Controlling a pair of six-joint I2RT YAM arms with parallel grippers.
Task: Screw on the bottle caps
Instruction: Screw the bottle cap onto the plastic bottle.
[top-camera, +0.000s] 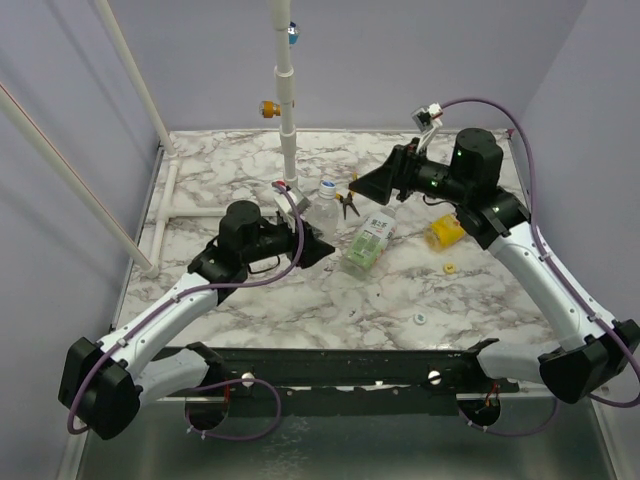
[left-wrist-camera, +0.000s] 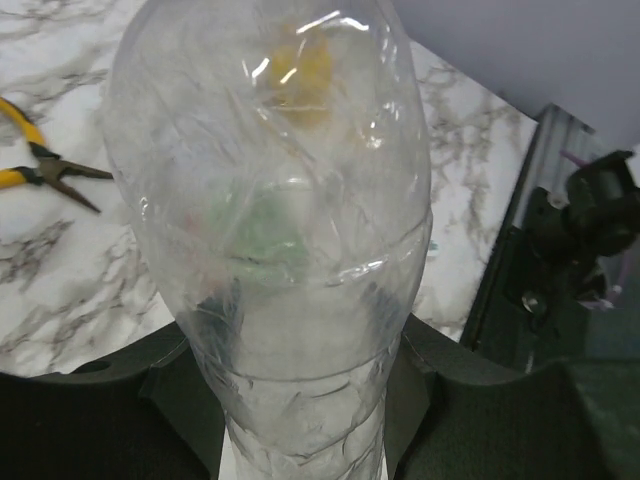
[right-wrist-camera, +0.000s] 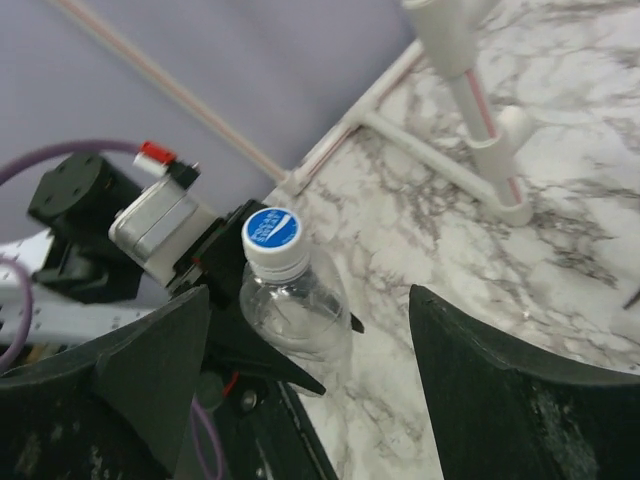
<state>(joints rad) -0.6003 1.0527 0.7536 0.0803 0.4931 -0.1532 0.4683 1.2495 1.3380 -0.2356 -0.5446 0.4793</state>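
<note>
left claw (left-wrist-camera: 300, 385) — clamped on clear bottle (right-wrist-camera: 297, 312), upright | blue cap (right-wrist-camera: 272, 231) on its neck, just ahead of right claw (right-wrist-camera: 308, 300), beyond its parted fingers, untouched | cap seems seated — thread depth unclear | right arm nearer

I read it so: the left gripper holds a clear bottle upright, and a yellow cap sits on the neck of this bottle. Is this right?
Not quite. It is a blue cap, not a yellow one, that sits on the clear bottle, as the right wrist view shows. The yellow cap lies loose on the table. The rest is right: the left gripper holds this bottle upright.
</note>
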